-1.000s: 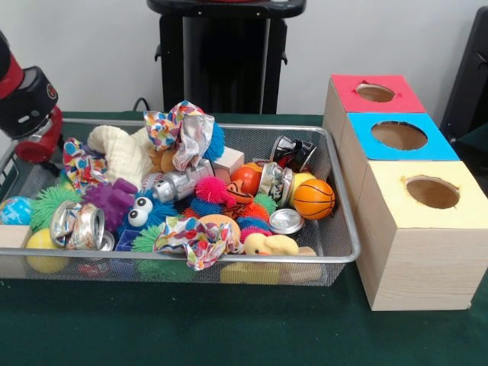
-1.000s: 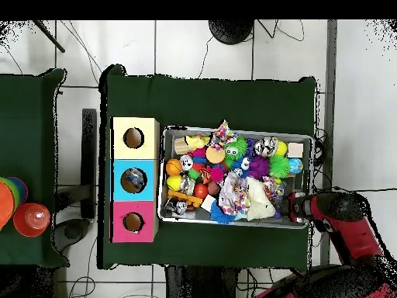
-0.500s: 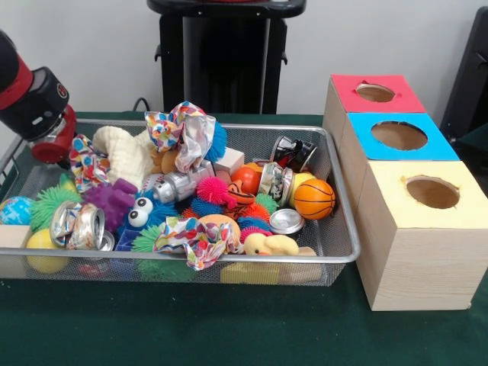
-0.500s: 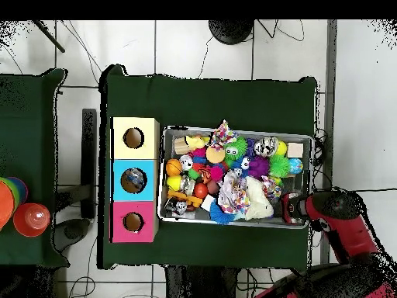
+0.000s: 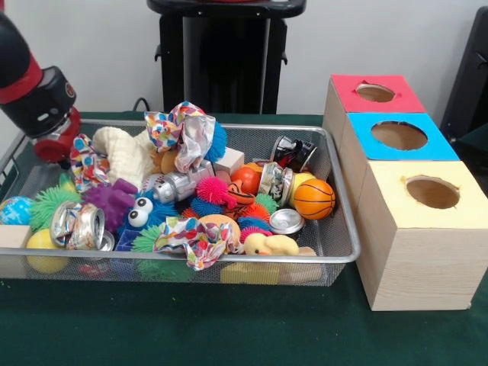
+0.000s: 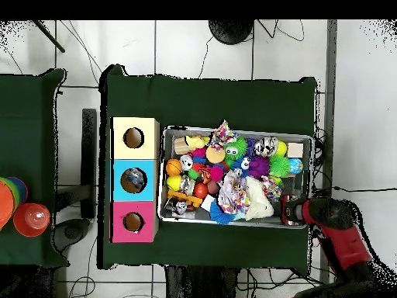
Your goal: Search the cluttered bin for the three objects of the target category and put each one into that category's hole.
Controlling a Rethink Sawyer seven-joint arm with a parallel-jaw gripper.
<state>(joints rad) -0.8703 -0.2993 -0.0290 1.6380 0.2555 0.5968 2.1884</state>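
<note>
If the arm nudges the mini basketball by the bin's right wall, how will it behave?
The mini basketball looks round and smooth, so it would likely roll rather than slide. It sits atop other toys near the bin wall, so it probably drops into a gap. Its small size suggests it is light; its pebbled skin may grip fairly well.

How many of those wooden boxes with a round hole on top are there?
3, in a row beside the silver wire-mesh basket: the red-topped wooden box farthest from the front camera, the blue-topped one in the middle, the yellow-topped one nearest. None seems hidden.

White wall (image 5: 91,46), pale tiled floor (image 6: 194,46), possibly cables across it.
</note>
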